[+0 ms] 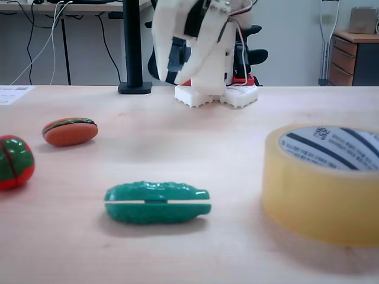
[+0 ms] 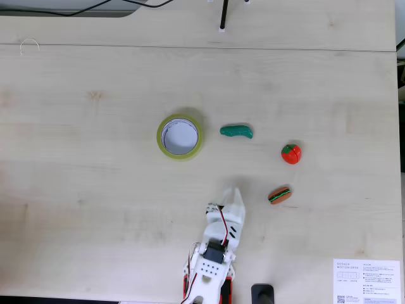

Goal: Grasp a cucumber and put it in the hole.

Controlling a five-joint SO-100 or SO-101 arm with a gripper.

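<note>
Cucumber (image 2: pixel 236 131) lying flat on table (image 2: pixel 95 190) beside hole (image 2: pixel 180 135), awaiting pickup; gripper (image 2: pixel 233 194) hovering well apart, holding nothing, jaw gap unclear.

Bare table (image 2: pixel 95 190) surrounds the cucumber (image 2: pixel 236 131); tape roll (image 2: pixel 180 136) stands just beside.

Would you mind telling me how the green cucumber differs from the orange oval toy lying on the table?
The cucumber is dark green all over with a bumpy skin; the orange toy is smooth, with a dark stripe near its top. The cucumber has a pale seam along its middle; the orange toy has none. In the top-down fixed view the cucumber lies beside the tape roll, the orange toy farther off. Both lie flat on the table, untouched.
</note>
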